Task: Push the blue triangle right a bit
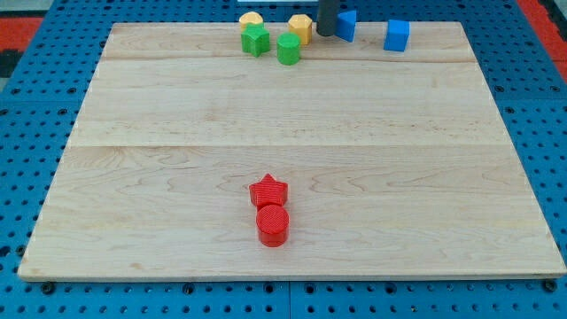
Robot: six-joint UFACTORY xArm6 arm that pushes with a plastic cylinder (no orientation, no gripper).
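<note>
Rod's tip (326,34) is sitting at the view's top edge, touching the blue triangle (345,25) on its left side; no jaws, nothing gripped. Blue cube (397,35) is lying near, to the right. Yellow (300,27), (251,20) and green blocks (255,40), (288,49) are clustering left of the tip. Red star (268,190) and red cylinder (273,224) are touching, low on the wooden board (399,177), which is resting on blue pegboard (549,133).

Pale wood board (292,133), two blue blocks (345,25) (397,35), two green (255,39) (289,49), two yellow (251,19) (300,27), red star (268,190), red cylinder (273,224)
</note>
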